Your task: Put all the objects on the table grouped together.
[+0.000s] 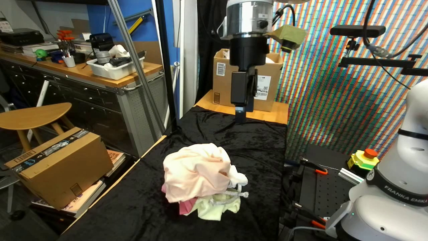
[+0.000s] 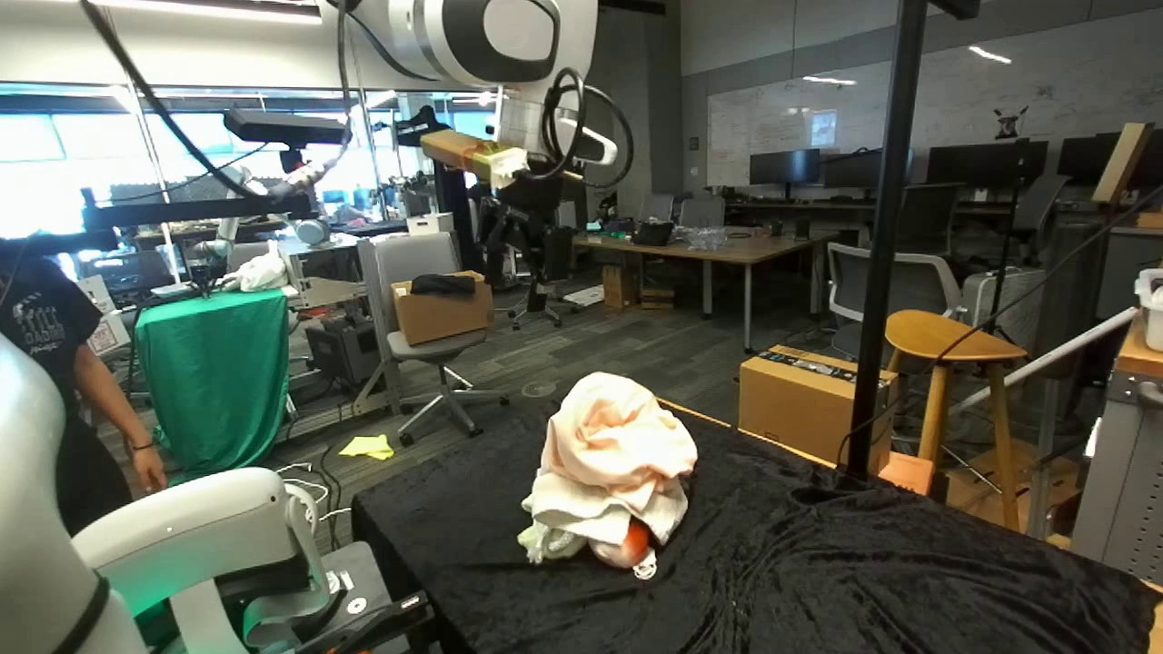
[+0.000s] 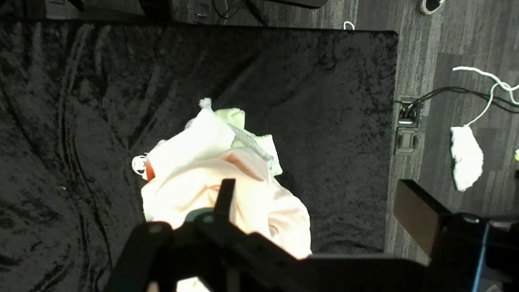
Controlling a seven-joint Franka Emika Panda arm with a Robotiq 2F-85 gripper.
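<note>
In an exterior view we've got the cloth heap [image 1: 197, 172] toward the near end of the bench [image 1: 279, 115], black cover [image 1: 264, 150] running open to the right edge, gripper [image 3: 318, 194] above, fingers [image 3: 417, 215] wide apart, black post [image 1: 167, 70] by the left edge, carton [image 1: 222, 86] by the far edge partly hidden behind the gripper, contents unclear.

The white robot arm with rounded links [image 2: 518, 27] is raised high, and its upper part goes out of the frame in both exterior views. Its white base with black lettered band [image 1: 381, 211] stands upright. The silver cylindrical wrist [image 1: 247, 21] points downward, and under it hangs the black two-finger gripper [image 3: 318, 198], nearly vertical. In the wrist view its flat dark fingers [image 3: 417, 215] stand wide apart; in an exterior view the fingertips [image 1: 240, 116] seem to overlap, so the opening is not easy to judge there.
</note>
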